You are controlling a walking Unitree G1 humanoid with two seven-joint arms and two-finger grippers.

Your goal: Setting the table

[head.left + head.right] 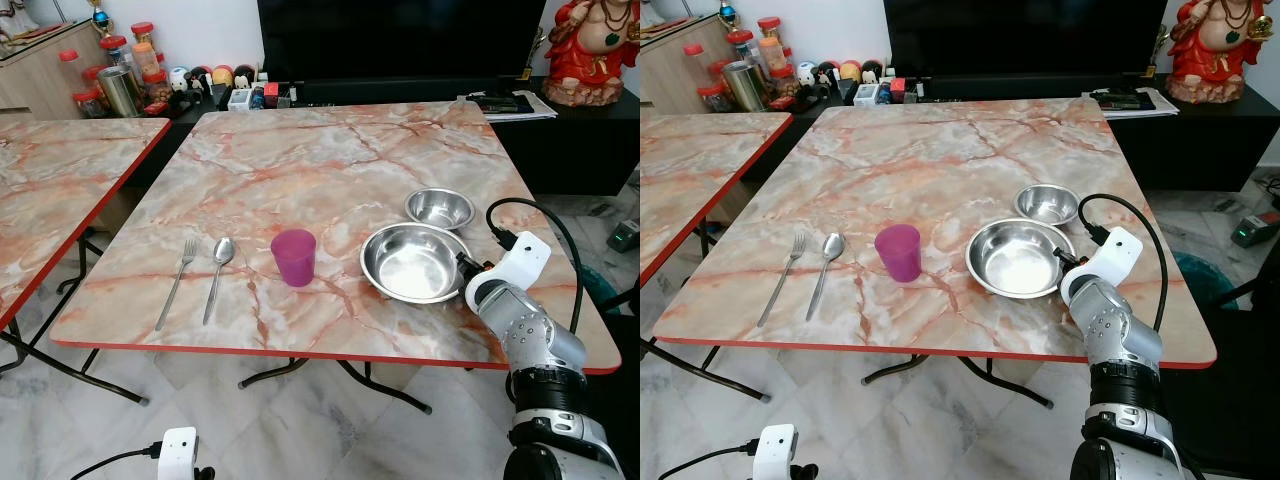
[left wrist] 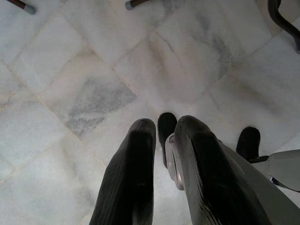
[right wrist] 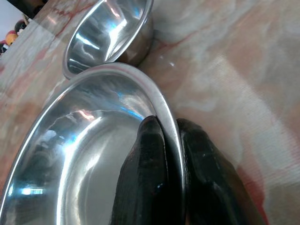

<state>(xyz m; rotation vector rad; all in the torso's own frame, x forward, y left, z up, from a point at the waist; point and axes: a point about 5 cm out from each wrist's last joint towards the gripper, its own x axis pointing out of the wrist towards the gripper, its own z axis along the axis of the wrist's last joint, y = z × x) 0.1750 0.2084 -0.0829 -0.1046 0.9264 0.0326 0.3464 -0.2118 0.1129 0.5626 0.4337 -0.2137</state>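
Marble in pink and orange covers the worktop, and a red edge runs round it. On the near right side the right pincer is pinched onto the rim of the big steel bowl. One black finger is inside the bowl and one is outside, with the thin rim squeezed between them. Just behind the big bowl sits a small steel bowl, very close to it. To the left of the big bowl stands a purple cup. Further left lie a spoon and a fork, side by side.

The step now looks like moving the big bowl to its place. I think the next move needs a small lift or slide, kept level, without bumping the little bowl or the cup.

Down low, the left pincer hangs over the white floor tiles. Its fingers are almost together and hold nothing. Black floor-level parts past its fingers are hard to make out. From the head views, the right pincer's fingers show at the big bowl's rim.
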